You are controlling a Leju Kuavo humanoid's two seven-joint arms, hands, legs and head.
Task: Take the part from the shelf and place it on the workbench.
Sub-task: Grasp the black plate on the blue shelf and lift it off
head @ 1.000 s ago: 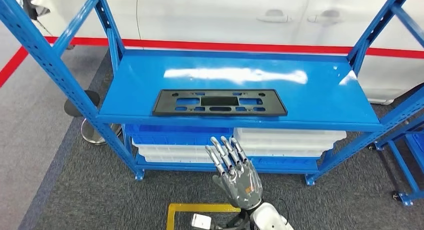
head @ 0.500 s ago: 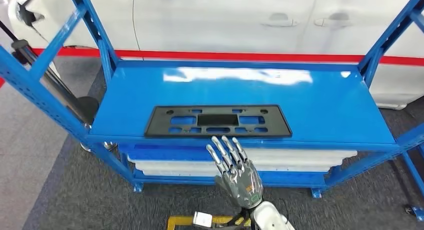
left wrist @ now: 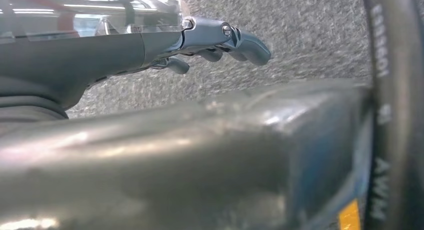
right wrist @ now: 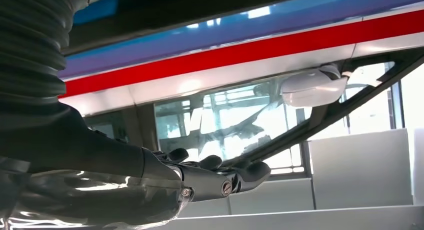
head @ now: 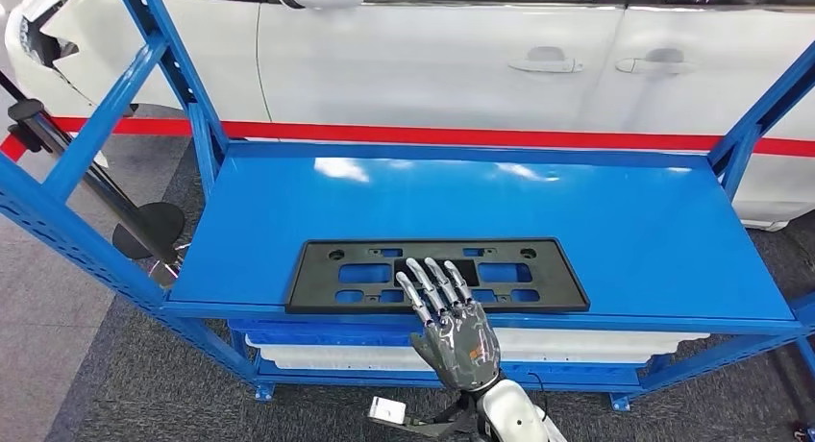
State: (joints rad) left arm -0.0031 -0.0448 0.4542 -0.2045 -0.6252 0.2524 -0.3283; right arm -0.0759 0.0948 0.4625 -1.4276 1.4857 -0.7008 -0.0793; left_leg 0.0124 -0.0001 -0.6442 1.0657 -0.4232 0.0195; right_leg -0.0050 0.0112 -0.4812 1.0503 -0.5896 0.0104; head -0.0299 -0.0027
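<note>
- One white car [head: 432, 67] stands behind everything, side on, with a red stripe low along its doors.
- One blue shelf [head: 625, 221] stands in front of the car. Its top board is wide and flat, with lots of bare blue room to the left, to the right and behind the part. Blue posts rise at its corners, so the way in from the front is open.
- Under the top board sit flat trays [head: 577, 344], white and blue, stacked close together.
- One black part [head: 327, 279] lies flat on the top board, close to the front edge and a bit left of the middle. It is long and thin, with many holes cut through it.
- The right hand [head: 450, 325] is raised at the front edge of the shelf, back of the hand facing up. Its fingers are straight and a little apart, and their tips reach over the near edge of the part. It holds nothing.
- The left hand [left wrist: 220, 40] hangs over grey carpet, fingers loosely bent, with nothing in them that can be seen.
</note>
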